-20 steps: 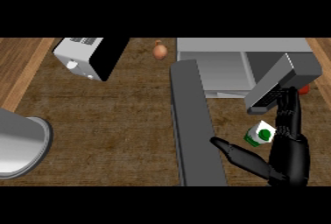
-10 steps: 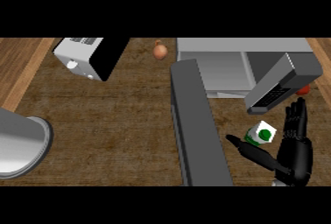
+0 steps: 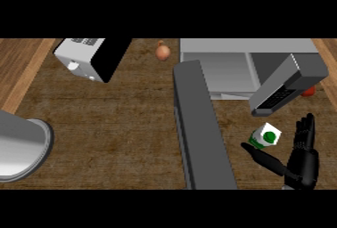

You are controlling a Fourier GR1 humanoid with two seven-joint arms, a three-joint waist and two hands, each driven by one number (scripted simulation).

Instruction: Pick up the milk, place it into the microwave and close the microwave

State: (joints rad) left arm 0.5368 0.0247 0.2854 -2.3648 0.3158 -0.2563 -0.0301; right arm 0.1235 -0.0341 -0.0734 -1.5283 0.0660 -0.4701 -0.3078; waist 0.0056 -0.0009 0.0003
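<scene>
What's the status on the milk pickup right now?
Right hand open beside milk, not gripping. Left hand out of view. Microwave open, door left of milk.

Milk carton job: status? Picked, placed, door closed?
Nothing is finished. The white milk carton with a green label stands on the brown counter, framed by the black right hand, whose straight fingers and thumb have not closed round it. The grey microwave is open. Left: grasp, place inside, shut the door.

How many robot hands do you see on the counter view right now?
1. The right hand shows at the lower right, thumb and fingers open around the milk carton. The left hand is out of view.
</scene>
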